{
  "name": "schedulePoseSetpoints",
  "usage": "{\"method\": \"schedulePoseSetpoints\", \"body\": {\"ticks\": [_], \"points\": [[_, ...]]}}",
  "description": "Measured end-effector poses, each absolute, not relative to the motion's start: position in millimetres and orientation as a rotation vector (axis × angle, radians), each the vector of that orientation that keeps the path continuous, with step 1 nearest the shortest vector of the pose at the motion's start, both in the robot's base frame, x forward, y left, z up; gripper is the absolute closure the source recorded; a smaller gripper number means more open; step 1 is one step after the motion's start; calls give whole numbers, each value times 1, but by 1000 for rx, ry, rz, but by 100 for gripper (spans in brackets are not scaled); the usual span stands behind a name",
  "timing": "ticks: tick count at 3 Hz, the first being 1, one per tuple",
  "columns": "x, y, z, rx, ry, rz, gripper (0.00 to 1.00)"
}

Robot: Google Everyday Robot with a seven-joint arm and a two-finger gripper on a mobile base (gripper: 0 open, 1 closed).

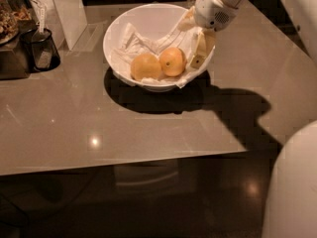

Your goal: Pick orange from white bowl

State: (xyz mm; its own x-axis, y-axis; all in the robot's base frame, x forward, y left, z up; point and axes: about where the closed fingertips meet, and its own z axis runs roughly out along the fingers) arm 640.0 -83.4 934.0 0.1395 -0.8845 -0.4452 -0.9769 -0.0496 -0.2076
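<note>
**Gripper open at the bowl's right rim, orange not yet held**

At the far left edge, a clear jar of brownish, nut-like bits (7, 21) sits partly out of view. Just beside it stands a small black cup (43, 48) with a pale tag hanging at its rim. Behind the cup, a tall white upright panel (65, 9) stands on the glossy grey-brown tabletop (74, 123).

Right of the panel, the large round white bowl (113, 36) rests on the table and throws a dark shadow toward the camera. A crumpled white paper napkin (131, 43) lines the bowl's inside and laps over its near rim.

Two fruits lie on the napkin at the near side of the bowl, touching each other. The left one is a paler, yellower orange (146, 67). The right one is the deeper reddish-orange orange (172, 61), with a small dark stem dot facing up.

Just right of that orange, the two-finger gripper (190, 43) reaches into the bowl from above the right rim, carried on a white arm (218, 6) that enters from the top right. Its pale fingers (200, 48) are spread apart and hold nothing; the lower one points down along the bowl's right wall, near the orange but apart from it. The arm's wide shadow (228, 108) spreads over the table to the right. A rounded white robot body part (292, 192) fills the bottom right corner.
</note>
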Motion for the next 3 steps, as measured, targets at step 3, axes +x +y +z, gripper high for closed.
{"method": "schedulePoseSetpoints", "body": {"ticks": [3], "points": [[680, -55, 887, -2016, 1712, 407, 20]]}}
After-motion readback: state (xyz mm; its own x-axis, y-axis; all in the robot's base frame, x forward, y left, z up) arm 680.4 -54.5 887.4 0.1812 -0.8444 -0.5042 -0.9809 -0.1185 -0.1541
